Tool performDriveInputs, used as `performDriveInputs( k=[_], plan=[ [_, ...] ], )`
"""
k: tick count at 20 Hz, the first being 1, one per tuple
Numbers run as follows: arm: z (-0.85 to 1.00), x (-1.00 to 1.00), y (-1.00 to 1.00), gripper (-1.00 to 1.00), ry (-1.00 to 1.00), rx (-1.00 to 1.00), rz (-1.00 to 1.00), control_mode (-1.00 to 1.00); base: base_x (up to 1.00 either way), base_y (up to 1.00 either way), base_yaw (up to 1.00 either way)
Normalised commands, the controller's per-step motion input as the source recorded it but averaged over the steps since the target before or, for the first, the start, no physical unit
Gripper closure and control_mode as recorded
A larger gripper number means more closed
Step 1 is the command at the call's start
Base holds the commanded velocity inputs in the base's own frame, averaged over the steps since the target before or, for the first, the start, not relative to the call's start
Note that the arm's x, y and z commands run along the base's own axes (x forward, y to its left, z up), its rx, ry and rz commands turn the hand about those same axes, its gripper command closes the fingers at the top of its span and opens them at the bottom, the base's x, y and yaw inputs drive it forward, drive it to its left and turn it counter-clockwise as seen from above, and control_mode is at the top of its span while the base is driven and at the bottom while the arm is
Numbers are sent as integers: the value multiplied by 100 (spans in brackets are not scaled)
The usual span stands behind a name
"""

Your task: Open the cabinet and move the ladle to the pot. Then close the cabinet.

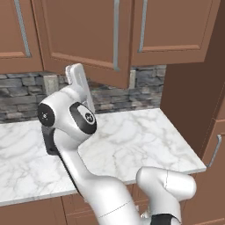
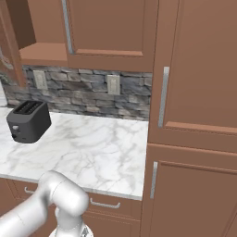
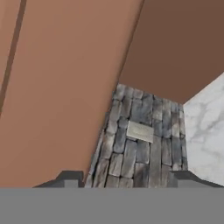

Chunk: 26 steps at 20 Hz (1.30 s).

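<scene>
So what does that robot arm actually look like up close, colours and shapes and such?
The arm is glossy white, built of thick rounded tube sections that bulge at the joints. Dark round caps sit on the joint sides. The gripper ends in two small dark grey, blocky fingertips. No cables are visible, but the caps have small white markings.

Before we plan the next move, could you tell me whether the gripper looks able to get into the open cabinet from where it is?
Probably not. The cabinet door is swung out over the counter, and in the hand view the gripper, jaws apart, faces the stone backsplash beside it. The right base view shows the shelf opening exposed.
</scene>
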Motion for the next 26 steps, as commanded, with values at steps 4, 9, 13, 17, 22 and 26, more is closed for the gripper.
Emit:
performDriveInputs(
  k=[4,9,13,17,22,26],
  plan=[
    [42,73,-54,-100,-9,14,0,-100,0,0,0],
    [0,61,-37,-100,-3,16,0,-100,0,0,0],
    [-1,90,-31,-100,-4,13,0,-100,0,0,0],
    [-22,97,-11,-100,-26,2,0,-100,0,0,0],
    [-18,100,-13,-100,-28,2,0,-100,0,0,0],
    [-3,99,-15,-100,-28,3,0,-100,0,0,0]
  ],
)
